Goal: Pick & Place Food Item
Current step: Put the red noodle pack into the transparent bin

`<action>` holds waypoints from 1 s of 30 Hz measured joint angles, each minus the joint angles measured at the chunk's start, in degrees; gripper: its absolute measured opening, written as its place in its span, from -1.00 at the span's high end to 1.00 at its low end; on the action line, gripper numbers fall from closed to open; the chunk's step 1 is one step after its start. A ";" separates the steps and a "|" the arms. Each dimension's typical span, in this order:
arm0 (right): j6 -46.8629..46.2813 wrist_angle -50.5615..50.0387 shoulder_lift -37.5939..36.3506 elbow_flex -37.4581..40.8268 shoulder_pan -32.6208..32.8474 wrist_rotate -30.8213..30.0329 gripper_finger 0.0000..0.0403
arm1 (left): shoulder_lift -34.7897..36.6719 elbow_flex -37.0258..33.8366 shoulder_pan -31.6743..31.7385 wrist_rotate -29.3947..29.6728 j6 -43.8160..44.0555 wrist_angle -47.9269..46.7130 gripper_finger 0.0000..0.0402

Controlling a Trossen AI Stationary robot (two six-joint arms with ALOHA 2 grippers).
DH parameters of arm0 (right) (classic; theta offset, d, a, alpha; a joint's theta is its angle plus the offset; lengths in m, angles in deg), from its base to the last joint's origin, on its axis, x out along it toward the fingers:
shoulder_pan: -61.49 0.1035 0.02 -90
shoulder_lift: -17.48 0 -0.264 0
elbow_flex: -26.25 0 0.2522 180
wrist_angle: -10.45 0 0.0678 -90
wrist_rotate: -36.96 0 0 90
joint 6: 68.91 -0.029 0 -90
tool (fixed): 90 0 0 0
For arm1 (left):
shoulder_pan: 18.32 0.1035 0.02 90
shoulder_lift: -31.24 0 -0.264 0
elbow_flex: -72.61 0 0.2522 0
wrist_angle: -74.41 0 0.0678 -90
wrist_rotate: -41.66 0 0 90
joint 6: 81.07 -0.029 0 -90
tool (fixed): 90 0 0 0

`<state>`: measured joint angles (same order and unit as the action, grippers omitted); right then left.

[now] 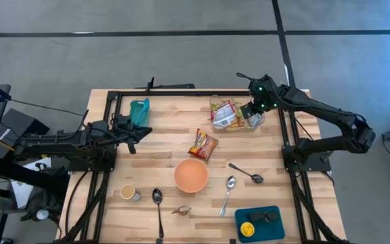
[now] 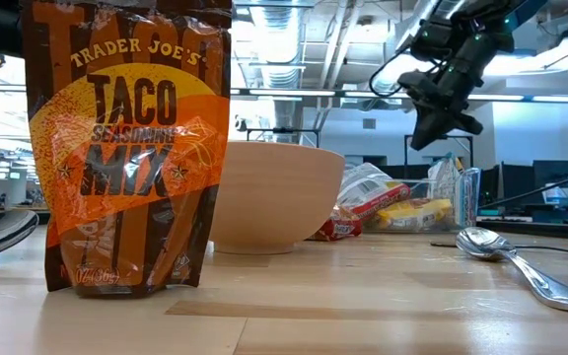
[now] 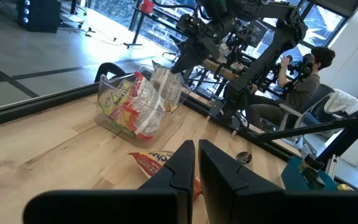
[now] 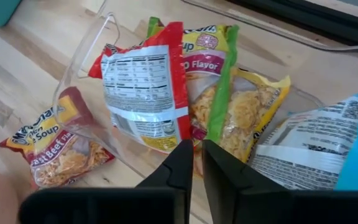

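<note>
A wooden desk (image 1: pixel 161 146) seen from above, with two dark robot arms at its sides. The right tool (image 1: pixel 252 116) hangs over a clear plastic container (image 1: pixel 217 103) at the far right of the desk. Its fingers are clenched almost together, and the wrist view shows nothing between them. The container holds several noodle packets (image 4: pixel 145 87); they overlap, so the exact count is hard to make out. At least three show from the wrist: a red one turned label-back, a green-edged one, and a yellow-edged one. A blue and white packet at the edge is cut off by the frame.

The left tool (image 1: pixel 133 135) rests at the left side of the desk, fingers clenched on nothing, beside a teal cup (image 1: pixel 139 112).

One beef soup packet (image 1: pixel 202 144) lies near the middle of the desk, between the container and one orange bowl (image 1: pixel 191 175). In the low view a taco seasoning packet fills the left foreground and hides part of the bowl.

Three spoons (image 1: pixel 228 193) lie toward the front of the desk. There is also one small cup (image 1: pixel 128 192), the taco seasoning packet, and a teal tray (image 1: pixel 276 229) holding small objects, partly cut off at the bottom.

A person sits at a workstation beyond the desk.
</note>
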<state>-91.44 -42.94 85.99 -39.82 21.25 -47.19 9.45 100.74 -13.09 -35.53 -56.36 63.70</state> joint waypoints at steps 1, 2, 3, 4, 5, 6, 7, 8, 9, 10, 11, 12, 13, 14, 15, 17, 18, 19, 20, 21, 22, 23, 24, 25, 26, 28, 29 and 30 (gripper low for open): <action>0.00 -0.19 0.00 0.00 -0.07 -0.03 0.88 | -0.01 0.00 -0.02 0.01 0.00 0.00 0.92; 0.00 -0.43 0.00 0.00 -0.07 -0.11 0.89 | -0.01 0.00 0.00 -0.01 0.00 0.00 0.92; 0.01 -0.81 0.00 0.00 -0.06 -0.11 0.91 | -0.01 0.00 0.00 0.01 0.00 0.00 0.92; 0.17 -1.26 0.00 0.00 -0.04 -0.11 0.93 | -0.01 0.00 -0.02 -0.01 0.00 0.00 0.92; 0.36 -1.64 0.00 0.00 -0.01 -0.10 0.95 | 0.01 0.00 -0.01 -0.01 0.00 0.00 0.92; 0.47 -2.00 0.00 0.00 -0.01 -0.09 0.96 | 0.01 0.00 -0.02 -0.01 0.00 0.00 0.92; 0.50 -2.43 0.00 0.00 0.02 -0.05 0.98 | -0.01 0.00 -0.02 -0.01 0.00 0.00 0.92; 0.51 -2.75 0.00 0.00 0.13 -0.02 0.99 | 0.00 0.00 -0.01 0.01 0.00 0.00 0.92; 0.53 -2.94 0.02 0.00 0.36 -0.02 0.99 | 0.01 0.00 0.00 0.01 0.00 0.00 0.92; 0.57 -3.02 0.00 0.00 0.61 0.00 0.99 | 0.01 0.00 0.00 0.01 0.00 0.00 0.92; 0.59 -3.02 0.00 0.00 0.98 0.02 0.99 | -0.01 0.00 -0.02 0.01 0.00 0.00 0.92; 0.61 -3.02 0.00 0.00 1.43 0.07 0.99 | 0.01 0.00 -0.01 0.01 0.00 0.00 0.92; 0.63 -3.02 -0.12 0.00 1.97 0.07 1.00 | 0.00 0.00 0.00 0.00 0.00 0.00 0.92; 0.84 -3.00 -0.32 0.00 2.42 0.08 1.00 | 0.00 0.00 -0.01 0.00 0.00 0.00 0.92; 1.26 -2.89 -0.62 0.00 3.04 0.08 1.00 | 0.01 0.00 -0.01 0.00 0.00 0.00 0.92; 1.61 -2.78 -1.37 0.00 4.20 0.02 1.00 | -0.01 0.00 -0.02 -0.01 0.00 0.00 0.92; 1.86 -2.78 -1.88 0.00 4.82 0.00 1.00 | 0.00 0.00 0.00 0.01 0.00 0.00 0.92; 1.99 -2.75 -2.57 0.00 5.44 -0.05 1.00 | 0.01 0.00 0.00 0.01 0.00 0.00 0.92; 1.99 -2.55 -3.37 0.00 6.12 -0.07 1.00 | -0.01 0.00 -0.02 0.01 -0.02 0.00 0.92; 1.99 -2.07 -4.21 0.00 6.90 -0.09 1.00 | -0.01 0.00 -0.02 0.01 -0.29 0.00 0.92; 2.00 -1.55 -5.12 0.00 7.77 -0.09 1.00 | 0.01 0.00 -0.02 0.02 -0.45 0.00 0.92; 1.99 -1.20 -6.13 0.00 8.70 -0.10 1.00 | 0.01 0.00 0.00 0.02 -0.46 0.00 0.92; 1.99 -0.82 -7.24 0.00 9.77 -0.09 1.00 | 0.01 0.00 -0.01 0.03 -0.47 0.00 0.92; 1.99 -0.23 -8.30 0.00 10.92 -0.10 1.00 | 0.00 0.00 -0.01 0.03 -0.45 0.00 0.92; 1.98 0.15 -9.38 0.00 12.12 -0.09 1.00 | 0.01 0.00 -0.02 0.01 -0.38 0.01 0.92; 1.96 0.60 -11.33 0.00 14.74 -0.09 1.00 | -0.01 0.00 -0.02 0.03 -0.37 0.45 0.92; 1.77 0.92 -12.29 0.00 16.20 -0.09 1.00 | -0.01 0.00 -0.02 0.01 -0.37 0.99 0.92; 1.40 1.20 -13.21 0.00 17.61 -0.09 1.00 | -0.01 0.00 -0.01 0.01 -0.30 1.80 0.92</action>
<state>-90.04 -41.74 72.78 -39.82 38.86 -47.28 9.44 100.74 -13.10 -35.52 -56.66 65.50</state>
